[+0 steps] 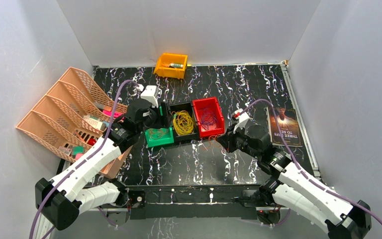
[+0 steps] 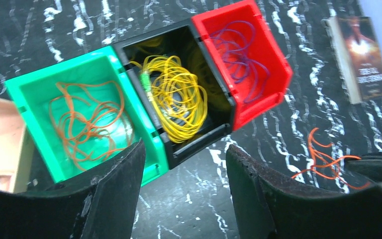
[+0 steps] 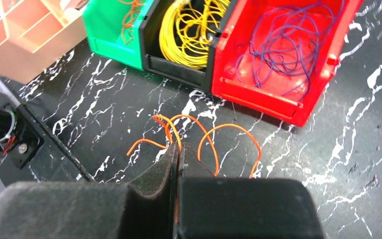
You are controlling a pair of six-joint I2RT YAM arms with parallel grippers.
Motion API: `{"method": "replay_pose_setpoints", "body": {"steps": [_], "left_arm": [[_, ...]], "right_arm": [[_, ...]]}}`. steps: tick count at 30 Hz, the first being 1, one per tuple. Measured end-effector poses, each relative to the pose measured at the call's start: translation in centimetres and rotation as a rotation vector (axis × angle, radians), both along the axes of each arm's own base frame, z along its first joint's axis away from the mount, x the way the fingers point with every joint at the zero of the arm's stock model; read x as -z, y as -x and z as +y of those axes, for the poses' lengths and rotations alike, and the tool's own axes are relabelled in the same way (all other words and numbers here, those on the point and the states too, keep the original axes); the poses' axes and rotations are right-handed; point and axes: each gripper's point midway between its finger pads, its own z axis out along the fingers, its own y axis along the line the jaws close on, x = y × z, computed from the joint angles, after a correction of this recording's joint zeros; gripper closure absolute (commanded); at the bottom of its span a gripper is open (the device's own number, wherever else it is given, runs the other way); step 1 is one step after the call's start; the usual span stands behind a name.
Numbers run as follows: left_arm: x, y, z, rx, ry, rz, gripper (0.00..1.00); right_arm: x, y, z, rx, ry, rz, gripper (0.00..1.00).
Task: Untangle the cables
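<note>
Three bins stand side by side. The green bin [image 2: 32, 94] holds orange cables [image 2: 87, 122], the black bin [image 2: 219, 132] holds yellow cables [image 2: 179, 97], and the red bin [image 2: 263, 99] holds purple cables [image 2: 241, 52]. My left gripper [image 2: 184, 152] hangs open above the table, over the back part of the green bin, with nothing between its fingers. My right gripper [image 3: 179, 149] is shut on a loose orange cable [image 3: 229, 130], whose loops stick out over the table in front of the red bin [image 3: 278, 102]. This cable [image 2: 328, 159] also shows at the right of the left wrist view.
A pink file rack [image 1: 64, 114] stands along the left side, close to my left arm. An orange bin [image 1: 171, 64] sits at the back edge. A book [image 1: 284, 127] lies at the right, beside the table's border.
</note>
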Motion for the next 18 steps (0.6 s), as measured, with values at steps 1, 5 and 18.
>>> {"method": "replay_pose_setpoints", "body": {"steps": [1, 5, 18], "left_arm": [[-0.3, 0.0, -0.5, 0.02, 0.019, -0.006, 0.4], [-1.5, 0.4, -2.9, 0.128, 0.1, -0.022, 0.39], [-2.6, 5.0, -10.0, 0.546, 0.226, -0.012, 0.33]], "right_arm": [[-0.4, 0.2, 0.1, -0.023, -0.004, -0.015, 1.0], [-1.7, 0.8, 0.7, -0.091, -0.011, -0.056, 1.0], [-3.9, 0.2, 3.6, -0.167, -0.035, 0.012, 1.0]]}}
